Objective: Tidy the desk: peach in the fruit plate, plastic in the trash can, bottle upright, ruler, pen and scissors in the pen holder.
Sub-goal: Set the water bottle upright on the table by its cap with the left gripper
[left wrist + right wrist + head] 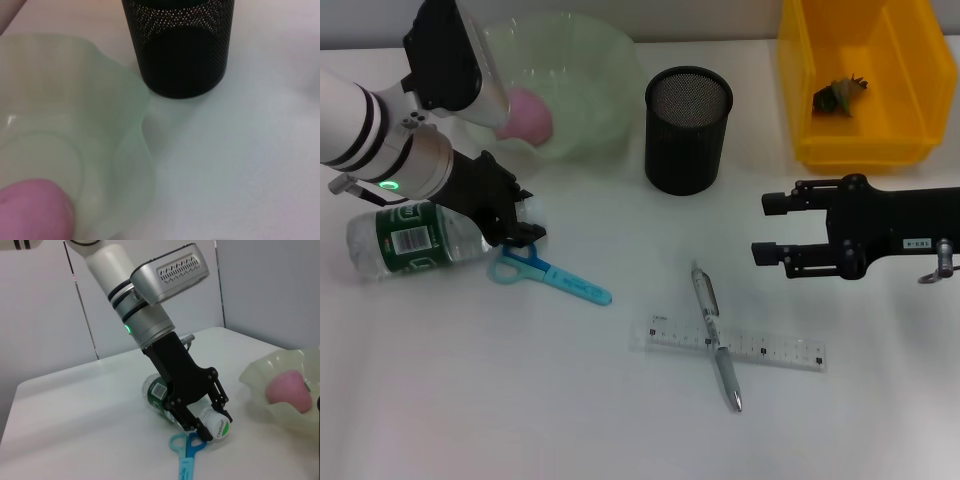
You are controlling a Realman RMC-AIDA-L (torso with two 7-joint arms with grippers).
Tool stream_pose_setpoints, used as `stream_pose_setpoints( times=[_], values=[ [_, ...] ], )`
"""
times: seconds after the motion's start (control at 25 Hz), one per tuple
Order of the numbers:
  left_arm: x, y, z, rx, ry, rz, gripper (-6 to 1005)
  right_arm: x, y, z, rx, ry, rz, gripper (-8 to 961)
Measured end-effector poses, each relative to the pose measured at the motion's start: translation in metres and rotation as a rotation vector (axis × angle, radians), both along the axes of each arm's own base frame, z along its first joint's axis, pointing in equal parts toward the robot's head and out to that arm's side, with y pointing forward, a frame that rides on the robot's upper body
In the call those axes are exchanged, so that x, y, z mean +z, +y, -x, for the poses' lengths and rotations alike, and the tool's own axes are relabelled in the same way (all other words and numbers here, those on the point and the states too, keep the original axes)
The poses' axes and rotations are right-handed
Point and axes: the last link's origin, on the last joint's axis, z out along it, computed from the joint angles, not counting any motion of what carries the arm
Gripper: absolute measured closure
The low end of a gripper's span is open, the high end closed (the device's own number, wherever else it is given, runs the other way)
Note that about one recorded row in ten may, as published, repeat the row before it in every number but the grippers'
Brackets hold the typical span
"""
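— Left gripper (520, 232)?
— Jaws spread around neck of bottle (405, 240), lying flat at left on table (520, 400), just beside scissors (548, 275).
— Right gripper (770, 228)?
— Jaws wide apart, holding nothing, hovering right of pen holder (687, 128).
— Peach (527, 115)?
— In fruit plate (585, 80), far left.

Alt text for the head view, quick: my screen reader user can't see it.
The left gripper is down at the neck of a bottle lying on its side, beside blue scissors. A pen lies crossed over a ruler; the right gripper hovers nearby.
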Motion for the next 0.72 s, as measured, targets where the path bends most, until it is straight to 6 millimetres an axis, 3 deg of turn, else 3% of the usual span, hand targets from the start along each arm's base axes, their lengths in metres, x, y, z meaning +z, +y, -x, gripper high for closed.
stream_pose_setpoints(
  times=[0.28,0.72],
  values=[
    [0.008,0.005,-0.008,-0.017,-0.026,-0.032,558,0.001,0.002,0.0,0.0,-0.005,-0.004,270],
    [0.062,0.008,-0.018,0.026,-0.335,-0.148,559,0.0,0.002,0.001,0.001,-0.008,-0.004,272]
  ],
)
